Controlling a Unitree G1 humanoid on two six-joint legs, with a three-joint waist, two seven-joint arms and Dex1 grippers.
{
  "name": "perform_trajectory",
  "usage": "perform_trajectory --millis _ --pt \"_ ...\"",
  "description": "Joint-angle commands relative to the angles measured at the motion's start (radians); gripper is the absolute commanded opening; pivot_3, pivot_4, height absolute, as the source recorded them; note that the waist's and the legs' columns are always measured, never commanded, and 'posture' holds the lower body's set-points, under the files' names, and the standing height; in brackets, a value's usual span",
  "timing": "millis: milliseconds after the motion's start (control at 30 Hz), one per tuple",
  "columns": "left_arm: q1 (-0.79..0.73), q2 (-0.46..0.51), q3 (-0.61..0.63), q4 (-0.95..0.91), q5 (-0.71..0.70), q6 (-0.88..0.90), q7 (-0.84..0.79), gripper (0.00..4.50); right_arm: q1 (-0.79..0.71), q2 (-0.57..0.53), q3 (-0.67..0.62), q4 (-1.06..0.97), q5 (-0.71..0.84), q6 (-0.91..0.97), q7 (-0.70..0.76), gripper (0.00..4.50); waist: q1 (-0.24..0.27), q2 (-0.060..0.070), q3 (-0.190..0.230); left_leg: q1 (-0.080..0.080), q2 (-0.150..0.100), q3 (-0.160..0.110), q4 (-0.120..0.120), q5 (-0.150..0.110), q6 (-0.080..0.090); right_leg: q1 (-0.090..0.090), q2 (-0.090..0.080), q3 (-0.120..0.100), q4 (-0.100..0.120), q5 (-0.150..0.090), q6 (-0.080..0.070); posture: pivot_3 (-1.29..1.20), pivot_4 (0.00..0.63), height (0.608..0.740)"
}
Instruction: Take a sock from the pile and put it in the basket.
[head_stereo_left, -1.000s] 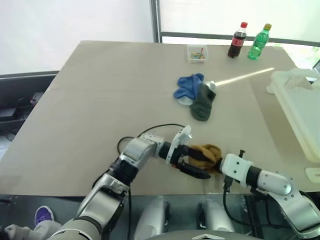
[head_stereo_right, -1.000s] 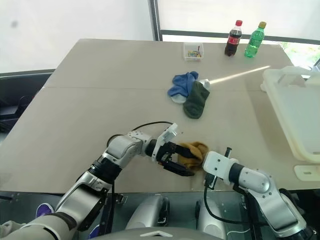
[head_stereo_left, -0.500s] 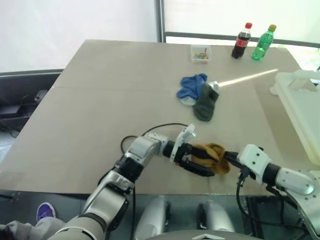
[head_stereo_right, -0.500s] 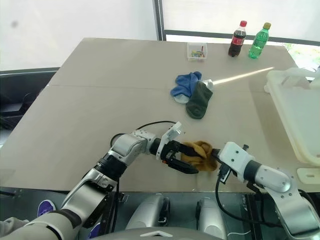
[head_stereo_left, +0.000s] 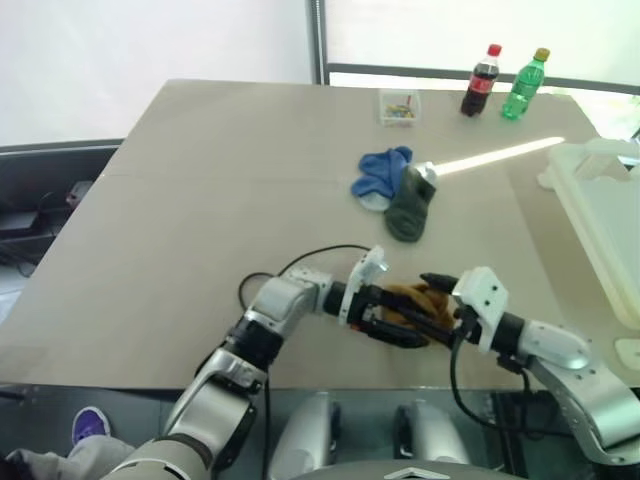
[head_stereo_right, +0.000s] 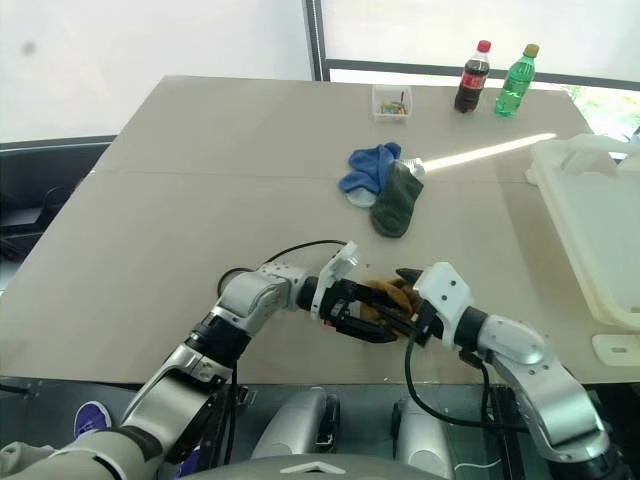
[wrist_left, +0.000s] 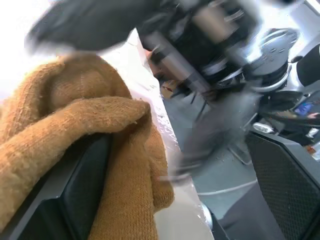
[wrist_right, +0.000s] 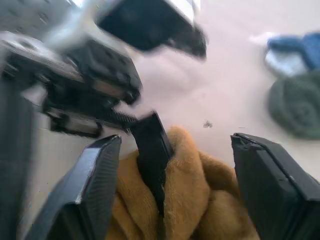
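Note:
A mustard-yellow sock (head_stereo_left: 412, 298) sits bunched near the table's front edge, draped over a finger of my left gripper (head_stereo_left: 412, 326). That gripper is open and points to the right. My right gripper (head_stereo_left: 432, 300) faces it from the right, open, one finger (wrist_right: 100, 185) on each side of the sock (wrist_right: 195, 200). The rest of the pile, a blue sock (head_stereo_left: 378, 175) and a dark green sock (head_stereo_left: 408, 205), lies further back at mid-table. The whitish basket (head_stereo_right: 545, 170) stands at the right edge of the table.
A cola bottle (head_stereo_left: 477, 80), a green bottle (head_stereo_left: 525, 70) and a small clear box of coloured bits (head_stereo_left: 399, 106) stand at the far edge. A black cable (head_stereo_left: 320, 252) loops over my left forearm. The table's left half is bare.
My right gripper has opened from shut, rolled, and moved up and left, so its fingers now straddle the mustard sock. The left gripper has stayed in place, still open.

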Motion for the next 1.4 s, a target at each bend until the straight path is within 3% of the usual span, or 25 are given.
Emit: perform_trajectory --millis 33,267,600,967,1067,1267,1400 --pt "0.04 0.06 0.044 -0.096 -0.01 -0.049 -0.009 4.5 -0.021 0.009 -0.044 0.025 0.008 -0.031 -0.018 3.39 -0.004 0.0 0.0 0.0 0.0 0.0 0.0 0.0 0.0 -0.001 0.0 0.0 0.0 0.0 0.0 0.0 0.15 0.735" --pt "0.106 0.168 0.148 -0.245 -0.063 -0.06 0.011 4.5 0.008 -0.018 -0.054 0.023 0.021 0.047 -0.022 3.39 -0.012 0.002 0.001 -0.003 0.0 0.0 -0.003 0.0 0.0 -0.004 -0.004 0.002 0.0 0.0 0.0 0.0 0.15 0.735" --pt "0.178 0.211 0.191 -0.311 -0.007 -0.227 0.07 4.5 0.05 -0.118 0.008 -0.042 0.033 0.197 0.011 3.39 -0.018 0.002 0.001 -0.003 -0.001 0.0 -0.003 -0.001 0.001 -0.003 -0.003 0.0 -0.001 0.0 0.0 0.0 0.15 0.735" --pt "0.275 0.302 0.278 -0.41 -0.039 -0.305 0.098 4.5 -0.01 -0.117 0.069 0.022 0.042 0.342 -0.017 3.39 -0.021 0.002 0.001 -0.002 0.0 0.0 -0.003 -0.001 0.001 -0.003 -0.005 0.0 -0.002 0.0 0.0 0.0 0.15 0.735" --pt "0.302 0.336 0.303 -0.426 -0.055 -0.298 0.101 4.5 -0.024 -0.143 0.118 0.042 0.035 0.365 0.009 2.66 -0.022 0.001 0.0 -0.002 0.0 0.0 -0.003 -0.001 0.001 -0.003 -0.005 0.0 -0.002 0.0 0.0 0.0 0.15 0.735" --pt "0.33 0.346 0.316 -0.467 -0.07 -0.295 0.137 4.5 -0.077 -0.182 0.17 0.088 0.029 0.381 0.039 0.06 -0.021 -0.004 -0.004 0.002 0.001 -0.001 -0.003 -0.001 0.0 0.002 -0.005 -0.001 -0.005 0.0 0.0 0.0 0.15 0.735" --pt "0.33 0.33 0.314 -0.478 -0.071 -0.304 0.169 4.5 -0.1 -0.086 0.002 0.103 0.142 0.366 0.01 0.06 -0.021 -0.004 -0.004 0.002 0.002 -0.002 -0.003 -0.001 0.0 0.003 -0.005 0.0 -0.005 0.0 0.0 0.0 0.15 0.735"
